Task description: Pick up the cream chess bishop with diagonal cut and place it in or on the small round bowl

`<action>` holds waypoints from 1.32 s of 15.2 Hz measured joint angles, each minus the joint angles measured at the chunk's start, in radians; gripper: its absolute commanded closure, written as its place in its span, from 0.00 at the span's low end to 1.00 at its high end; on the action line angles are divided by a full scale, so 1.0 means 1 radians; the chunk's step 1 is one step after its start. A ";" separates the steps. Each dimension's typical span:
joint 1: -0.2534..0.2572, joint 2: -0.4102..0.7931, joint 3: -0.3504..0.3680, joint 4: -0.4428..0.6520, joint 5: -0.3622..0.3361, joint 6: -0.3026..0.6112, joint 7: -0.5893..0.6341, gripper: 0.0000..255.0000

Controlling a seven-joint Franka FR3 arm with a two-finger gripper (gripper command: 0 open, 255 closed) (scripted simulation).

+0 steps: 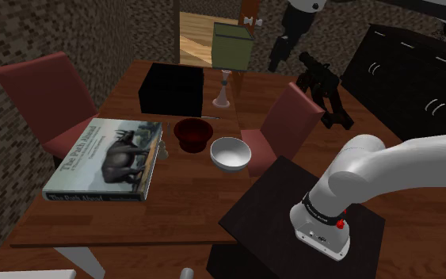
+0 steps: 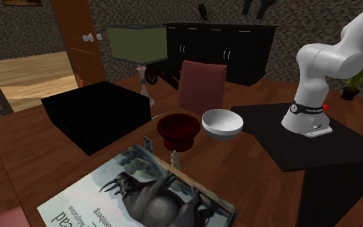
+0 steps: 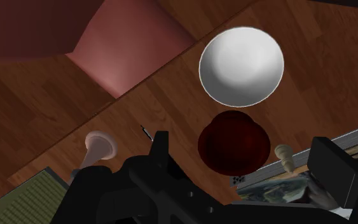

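Note:
The cream chess bishop [image 3: 285, 154] stands upright on the wooden table [image 1: 181, 198], between the big book [image 1: 106, 158] and a dark red bowl [image 3: 233, 141]. It appears as a small piece [image 2: 175, 158] at the book's corner, and beside the book's edge [image 1: 164, 148] in the shoulder view. A white round bowl [image 3: 241, 63] sits just past the red one. My gripper [image 3: 243, 145] hangs high above the bowls, open and holding nothing, with the bishop far below it. In the shoulder view the gripper [image 1: 336, 119] is up above the pink chair.
A black box [image 1: 172, 89] and a lamp with a green shade [image 1: 233, 46] stand at the table's far end. Pink chairs [image 1: 288, 127] sit along the table's sides. A dark cabinet [image 1: 411, 79] stands behind my stand [image 1: 292, 222].

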 measured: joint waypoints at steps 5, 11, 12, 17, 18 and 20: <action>0.010 0.026 0.014 -0.071 0.016 0.102 0.028 0.00; 0.033 0.116 0.049 -0.173 0.045 0.308 0.085 0.00; 0.035 0.145 0.054 -0.177 0.048 0.345 0.093 0.00; 0.053 0.257 0.088 -0.232 0.066 0.526 0.143 0.00; 0.056 0.283 0.096 -0.239 0.068 0.562 0.153 0.00; 0.060 0.349 0.110 -0.241 0.070 0.636 0.173 0.00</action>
